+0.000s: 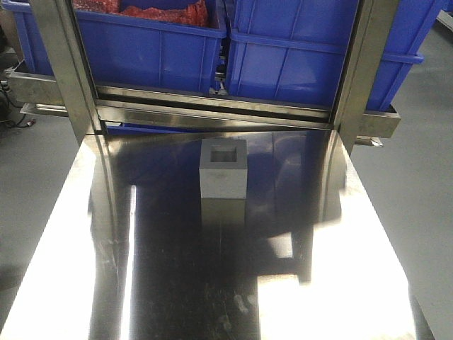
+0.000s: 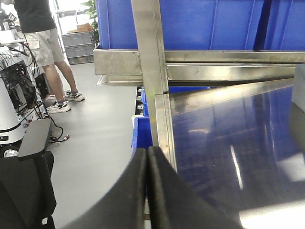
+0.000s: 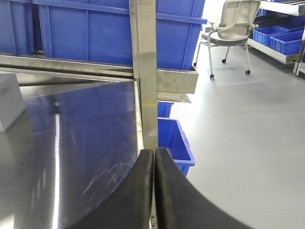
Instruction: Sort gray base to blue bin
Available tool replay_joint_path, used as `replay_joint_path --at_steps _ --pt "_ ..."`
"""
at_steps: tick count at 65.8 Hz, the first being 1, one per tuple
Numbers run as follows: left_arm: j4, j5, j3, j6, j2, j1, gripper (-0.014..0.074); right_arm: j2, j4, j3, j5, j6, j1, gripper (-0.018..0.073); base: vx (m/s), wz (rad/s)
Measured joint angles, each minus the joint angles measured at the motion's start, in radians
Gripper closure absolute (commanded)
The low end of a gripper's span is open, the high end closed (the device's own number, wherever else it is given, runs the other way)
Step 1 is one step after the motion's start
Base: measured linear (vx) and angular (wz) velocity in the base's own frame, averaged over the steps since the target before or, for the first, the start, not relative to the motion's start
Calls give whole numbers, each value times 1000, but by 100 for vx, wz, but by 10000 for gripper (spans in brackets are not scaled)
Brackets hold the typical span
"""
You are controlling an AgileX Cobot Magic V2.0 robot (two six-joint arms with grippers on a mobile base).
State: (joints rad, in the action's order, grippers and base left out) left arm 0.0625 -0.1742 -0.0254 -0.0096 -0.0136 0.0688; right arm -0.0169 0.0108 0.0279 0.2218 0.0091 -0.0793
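From the front we see the gray base [image 1: 224,177] upright on the worktop [image 1: 340,283] near its far edge, apart from a blue bin [image 1: 311,57] behind. At the left wrist our left tool [image 2: 148,186] has its fingers pressed together, empty. At the right wrist our right tool [image 3: 154,186] is likewise together, the gray base well to its left.

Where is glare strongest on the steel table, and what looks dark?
Front view: broad glare on the table, left side and lower right; gray base mirrored beneath itself. Left wrist view: left gripper, shut, dark and featureless. Right wrist view: thin glare streak; right gripper also dark.
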Motion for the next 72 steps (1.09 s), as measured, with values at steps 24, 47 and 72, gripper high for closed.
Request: replay_joint_path --at_steps 24,47,72 --pt "0 21 0 0 0 0 603 0 0 0 0 0 0 564 0 0" --pt "0 86 195 0 4 0 603 0 0 0 0 0 0 564 0 0" --pt "0 -235 477 10 384 0 603 0 0 0 0 0 0 564 0 0"
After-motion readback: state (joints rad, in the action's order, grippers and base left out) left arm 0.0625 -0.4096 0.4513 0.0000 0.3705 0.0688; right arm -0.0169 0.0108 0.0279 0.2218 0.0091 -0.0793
